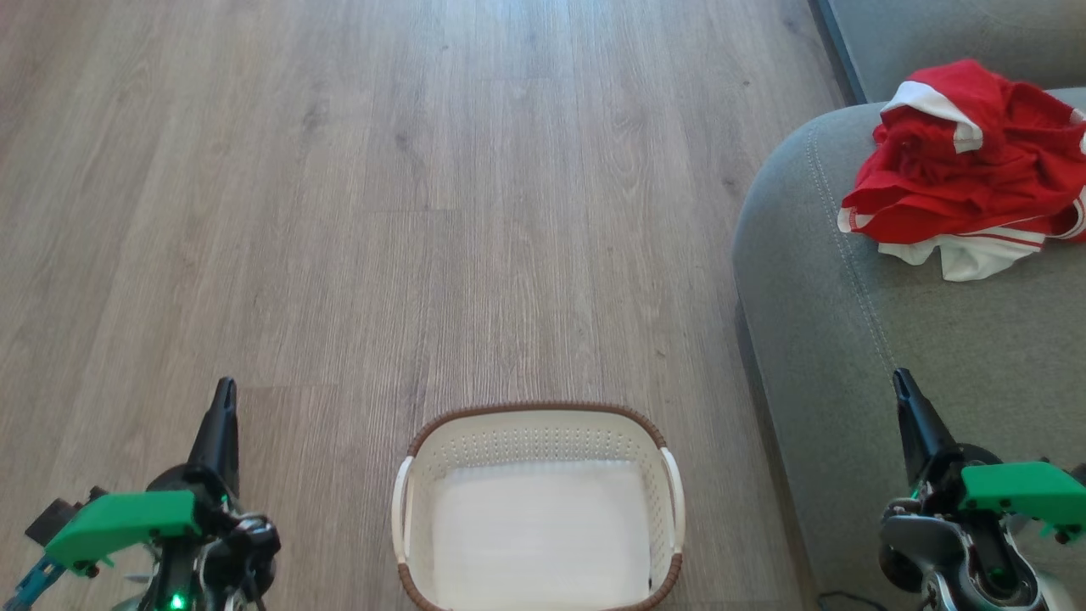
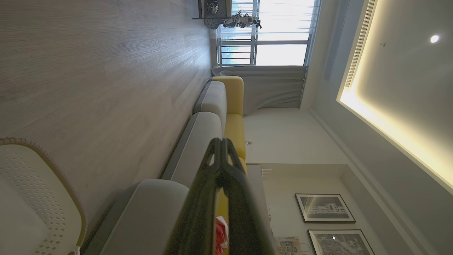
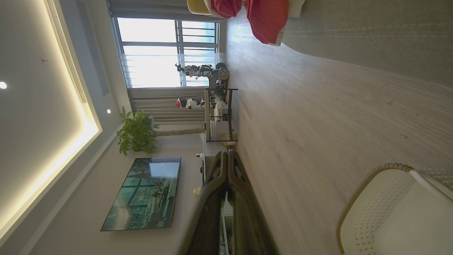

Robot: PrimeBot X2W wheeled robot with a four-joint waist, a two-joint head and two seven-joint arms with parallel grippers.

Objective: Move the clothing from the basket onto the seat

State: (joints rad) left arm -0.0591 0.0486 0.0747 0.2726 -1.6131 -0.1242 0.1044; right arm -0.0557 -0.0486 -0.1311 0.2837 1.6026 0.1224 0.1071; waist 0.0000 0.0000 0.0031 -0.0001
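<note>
Head view: one basket [image 1: 536,408], one clothing heap [image 1: 959,174] on seat [image 1: 840,356].

The head view's bottom edge cuts off the basket's [image 1: 534,413] near end, and its right edge cuts the clothing [image 1: 967,161] and the seat [image 1: 848,339]. In the left wrist view the left gripper's [image 2: 221,141] blurred fingers [image 2: 198,216] hide all but 1 red-and-white sliver of clothing. The 2 wall pictures' [image 2: 324,208] subjects are too small to tell.
</note>
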